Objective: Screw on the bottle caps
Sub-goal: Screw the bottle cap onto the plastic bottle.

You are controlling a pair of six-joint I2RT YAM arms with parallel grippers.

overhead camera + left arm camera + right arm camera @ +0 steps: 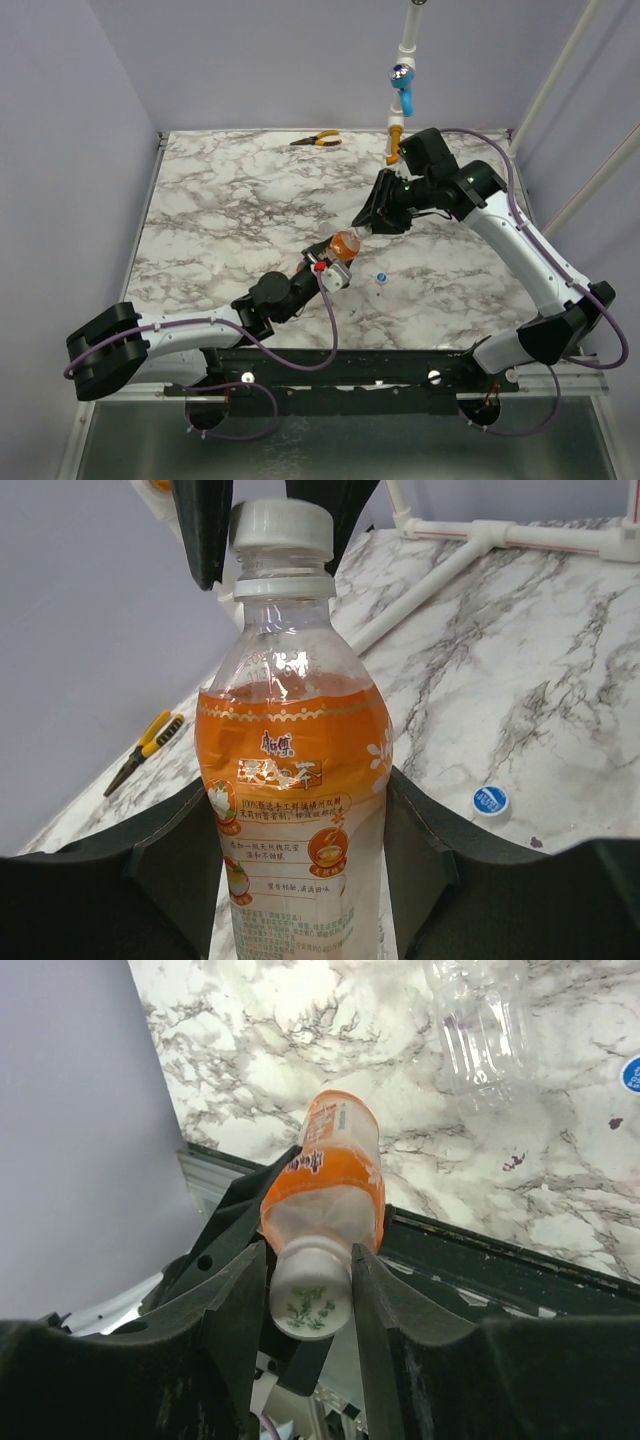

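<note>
Bottle is held above the table near its middle. In the top view its long axis slants from 8 o'clock to 2 o'clock, with the base at the left gripper and the neck toward the right gripper. The left fingers clamp the lower body from both sides. A white cap sits on the neck between the right fingers. They stand hard against it on either side, but I cannot tell whether they pinch it or just clear it

An orange label wraps the body, with a white scalloped line along its top. It carries Chinese writing, one line starting "100%", a white flower at one edge and small pictures of cups. The plastic is clear and slim, with a white ring under the cap. The cap's top bears a green leafy print

A blue cap lies flat on the table at 4 o'clock from the bottle, near but apart; its white print is too small to read. Pliers lie at 12 o'clock by the far edge. In the right wrist view an empty clear bottle lies at 1 o'clock
</note>
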